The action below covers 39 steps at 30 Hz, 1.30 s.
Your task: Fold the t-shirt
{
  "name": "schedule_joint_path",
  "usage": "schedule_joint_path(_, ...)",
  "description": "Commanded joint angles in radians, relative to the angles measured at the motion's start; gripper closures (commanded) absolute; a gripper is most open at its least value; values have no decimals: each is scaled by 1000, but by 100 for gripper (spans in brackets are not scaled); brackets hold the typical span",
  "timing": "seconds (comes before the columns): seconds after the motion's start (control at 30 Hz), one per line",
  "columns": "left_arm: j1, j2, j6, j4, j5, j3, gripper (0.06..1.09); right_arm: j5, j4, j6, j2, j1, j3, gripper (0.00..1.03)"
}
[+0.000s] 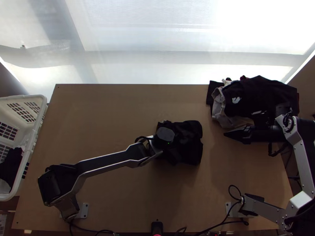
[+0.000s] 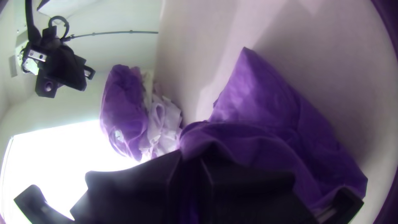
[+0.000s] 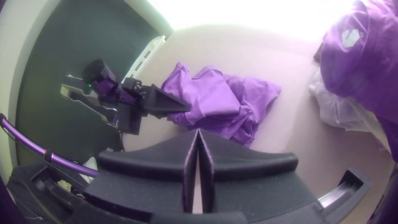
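Note:
The dark t-shirt (image 1: 191,143) lies as a compact, rumpled bundle near the middle of the table; how its layers run cannot be told. My left gripper (image 1: 164,135) is over its left part. In the left wrist view the t-shirt (image 2: 265,103), looking purple, rises in a fold against the left gripper (image 2: 190,159), which is shut on it. The right wrist view has the t-shirt (image 3: 215,99) beyond my right gripper (image 3: 198,131), whose fingertips meet with no cloth between them. From above, the right gripper (image 1: 225,134) is right of the t-shirt, apart from it.
A pile of dark and light clothes (image 1: 260,94) lies at the table's far right corner, just beyond the right gripper. A white basket (image 1: 33,129) with clothes inside stands off the left edge. Bare tabletop (image 1: 106,118) extends left of the t-shirt.

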Motion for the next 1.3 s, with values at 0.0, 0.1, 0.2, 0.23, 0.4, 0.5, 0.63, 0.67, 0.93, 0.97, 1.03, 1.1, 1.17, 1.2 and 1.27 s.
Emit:
schedule_joint_path(0.0,-42,111,8,-7,4,51,105,-21,-11,-18,-22,-68,-32,100)
schedule_joint_path(0.1,-52,174,14,27,-3,54,105,-23,-11,-19,-23,-80,-32,100)
schedule_joint_path(0.2,-64,221,25,74,-23,49,84,-23,-24,-32,-23,-93,-32,100)
schedule_joint_path(0.23,-68,235,22,88,-37,51,51,-24,-27,-36,-23,-93,-34,100)
schedule_joint_path(0.4,-75,298,-61,96,-46,126,10,-27,-32,-47,-22,-90,-54,100)
schedule_joint_path(0.5,-68,279,-139,-104,-45,226,10,-26,-32,-52,-20,-86,-61,100)
schedule_joint_path(0.63,-55,275,-251,-464,-26,391,10,-26,-32,-64,-9,-86,-63,100)
schedule_joint_path(0.67,-52,267,-256,-485,-25,405,10,-26,-32,-64,-8,-86,-61,100)
schedule_joint_path(0.93,-59,210,-385,-895,-25,641,10,-27,-32,-67,-6,-85,-63,100)
schedule_joint_path(0.97,-59,201,-386,-921,-25,641,10,-27,-32,-67,-6,-85,-61,100)
schedule_joint_path(1.03,-53,192,-412,-975,-25,641,10,-27,-32,-67,-6,-85,-61,100)
schedule_joint_path(1.1,-38,184,-428,-1033,-25,643,10,-27,-32,-67,-9,-83,-61,100)
schedule_joint_path(1.17,-18,163,-475,-1048,-25,643,10,-26,-37,-67,-13,-85,-58,100)
schedule_joint_path(1.2,-7,146,-509,-1053,-25,643,10,-26,-38,-67,-16,-85,-58,100)
schedule_joint_path(1.27,10,102,-590,-1084,-25,643,10,-27,-46,-68,-19,-83,-63,100)
